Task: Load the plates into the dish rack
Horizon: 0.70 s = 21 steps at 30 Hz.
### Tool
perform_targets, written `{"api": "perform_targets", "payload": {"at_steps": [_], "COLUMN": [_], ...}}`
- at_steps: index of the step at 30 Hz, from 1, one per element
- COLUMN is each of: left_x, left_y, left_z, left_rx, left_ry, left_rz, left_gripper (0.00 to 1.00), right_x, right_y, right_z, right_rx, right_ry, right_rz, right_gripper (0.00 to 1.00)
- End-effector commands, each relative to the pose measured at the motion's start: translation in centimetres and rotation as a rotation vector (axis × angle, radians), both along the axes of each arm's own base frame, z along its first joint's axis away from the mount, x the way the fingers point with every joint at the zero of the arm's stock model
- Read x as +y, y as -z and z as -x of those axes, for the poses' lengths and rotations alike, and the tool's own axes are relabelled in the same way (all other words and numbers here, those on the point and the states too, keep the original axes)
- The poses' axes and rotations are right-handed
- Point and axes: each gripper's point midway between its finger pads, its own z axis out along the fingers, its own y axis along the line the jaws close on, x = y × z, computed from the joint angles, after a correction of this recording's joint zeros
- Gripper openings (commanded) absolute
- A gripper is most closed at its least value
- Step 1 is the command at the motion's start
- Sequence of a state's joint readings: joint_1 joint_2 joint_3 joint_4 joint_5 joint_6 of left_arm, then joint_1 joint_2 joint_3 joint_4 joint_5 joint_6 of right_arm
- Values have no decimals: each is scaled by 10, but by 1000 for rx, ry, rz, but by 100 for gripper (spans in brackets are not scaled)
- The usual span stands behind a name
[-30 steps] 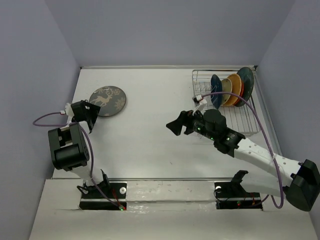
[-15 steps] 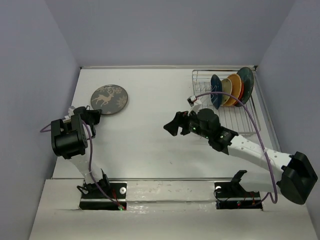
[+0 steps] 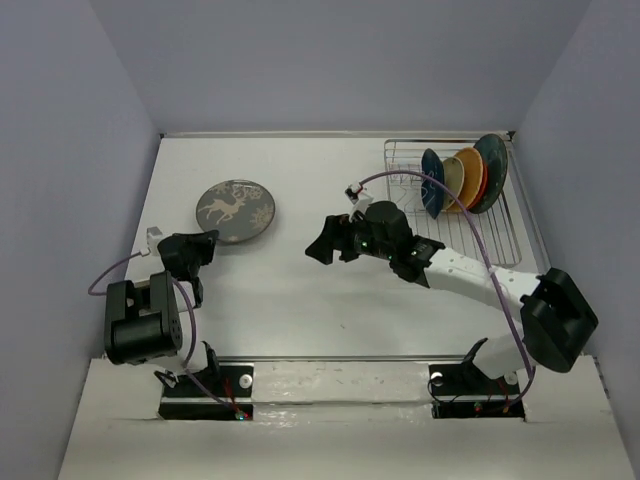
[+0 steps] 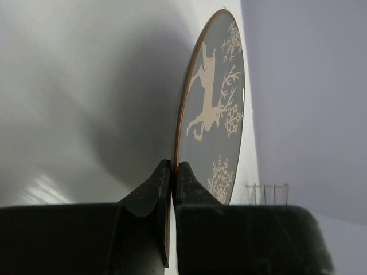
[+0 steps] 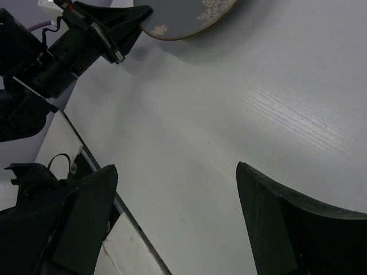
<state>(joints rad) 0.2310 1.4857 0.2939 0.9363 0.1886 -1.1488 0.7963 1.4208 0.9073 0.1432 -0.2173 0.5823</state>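
top external view: the left gripper (image 3: 200, 246) is sitting at the near-left of the table (image 3: 300, 300), closed on the near rim of the deer plate (image 3: 236, 211). the plate is showing its dark grey face and white deer upward, well apart from the dish rack (image 3: 478, 240) at the far right. five plates are standing on edge in the rack's far end: a dark blue plate (image 3: 431, 184), a tan plate (image 3: 453, 184), an orange plate (image 3: 470, 177), a red plate and a teal plate (image 3: 492, 168), each leaning close against the next. the right gripper (image 3: 322, 250) is hanging over mid-table, between plate and rack, with its jaws spread and nothing in them.

left wrist view: the gripper (image 4: 174, 167) is pinching the plate (image 4: 215, 114) by its brown edge, one finger on each face, no gap showing. the deer and snowflakes are facing right (this camera is seeing the plate nearly edge-on). the rack's wires (image 4: 266, 192) are showing faintly behind.

right wrist view: the two fingers (image 5: 74, 223) are standing wide apart over bare table (image 5: 229, 103), holding nothing. at the top edge the plate's rim (image 5: 189, 14) is showing, with the left gripper (image 5: 135, 20) clamped on it and a shadow lying beneath.
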Motion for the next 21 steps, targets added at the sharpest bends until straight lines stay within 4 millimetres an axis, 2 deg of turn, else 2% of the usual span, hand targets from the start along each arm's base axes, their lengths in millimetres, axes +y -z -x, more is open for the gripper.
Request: {"api": "perform_targets", "payload": {"at_steps": [1, 2, 3, 4, 5, 6, 7, 10, 11, 12, 14, 18, 21], "left_x": [-32, -36, -40, -52, -55, -59, -64, -74, -80, -86, -95, -112, -124], "left_y": [-94, -98, -93, -104, -113, -109, -122, -126, -137, -137, -149, -153, -153], "left_z": [1, 6, 13, 30, 33, 38, 46, 58, 65, 70, 80, 96, 106], "left_rx": [-335, -351, -342, -379, -410, -398, -439, -446, -484, -485, -532, -548, -554], "left_ry": [113, 123, 135, 189, 205, 223, 252, 304, 337, 373, 419, 516, 587], "left_rz": [-41, -42, -46, -58, -63, -62, -70, -73, -86, -81, -91, -76, -62], "left_gripper": [6, 6, 6, 6, 6, 6, 6, 6, 6, 6, 6, 6, 6], "right_x": [23, 23, 27, 31, 31, 30, 30, 20, 21, 17, 14, 10, -1], "right_y": [-33, -37, -35, -28, -30, -27, -29, -28, -27, -27, -24, -25, -34], "right_z": [-7, -8, -12, -21, -23, -29, -33, -50, -50, -55, -59, -63, -74], "right_rx": [-31, -37, -25, -6, -13, -8, -14, -9, -7, -5, -1, -11, -34], "right_ry": [-26, -25, -21, 8, 17, 34, 47, 93, 87, 97, 100, 105, 126], "right_rz": [-92, -98, -95, -82, -85, -77, -78, -74, -74, -74, -71, -66, -75], "right_gripper": [91, 91, 91, 92, 92, 93, 94, 95, 95, 96, 96, 97, 96]}}
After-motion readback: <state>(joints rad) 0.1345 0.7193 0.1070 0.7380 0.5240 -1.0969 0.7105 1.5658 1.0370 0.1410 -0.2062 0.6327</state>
